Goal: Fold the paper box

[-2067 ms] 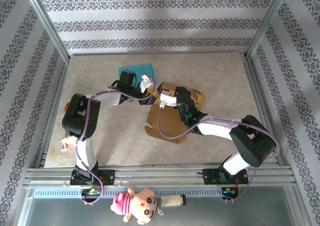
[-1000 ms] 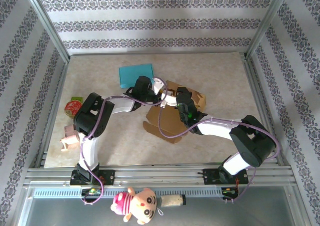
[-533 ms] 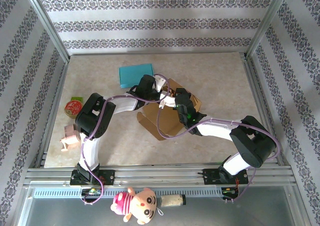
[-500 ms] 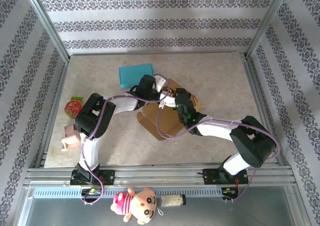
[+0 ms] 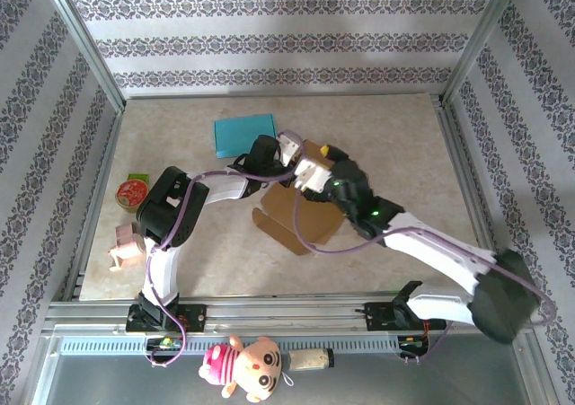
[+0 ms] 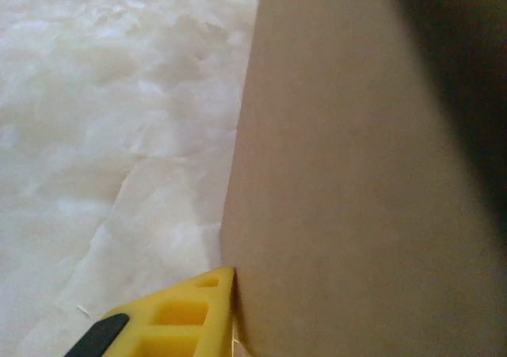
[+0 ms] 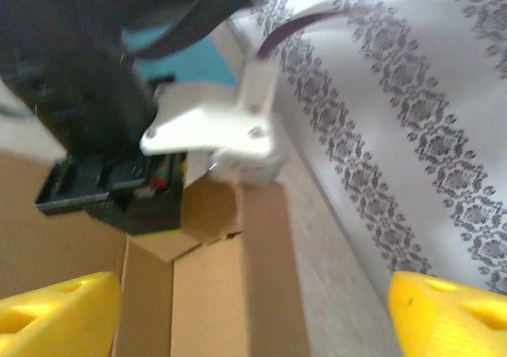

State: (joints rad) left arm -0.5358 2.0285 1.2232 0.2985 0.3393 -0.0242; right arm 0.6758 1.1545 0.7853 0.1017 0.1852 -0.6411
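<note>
Near the middle of the table [image 5: 180, 127] lies the brown paper box [image 5: 301, 215]. The right gripper [image 5: 312, 169] hangs over its far edge with its yellow fingers [image 7: 55, 309] wide apart, holding nothing. One left gripper [image 5: 277, 160] finger [image 6: 186, 317] touches a box wall; its gap is narrow.

One brown cardboard paper box [image 5: 301, 216]. One teal rectangular sheet [image 5: 244, 133]. One red round tin [image 5: 131, 192]. One small green packet [image 5: 137, 178]. One pink toy figure [image 5: 124, 245]. One pink plush doll [image 5: 244, 364]. One beige cylindrical roll [image 5: 310, 360]. Two robot arms: left arm [image 5: 162, 212], right arm [image 5: 440, 254].
</note>
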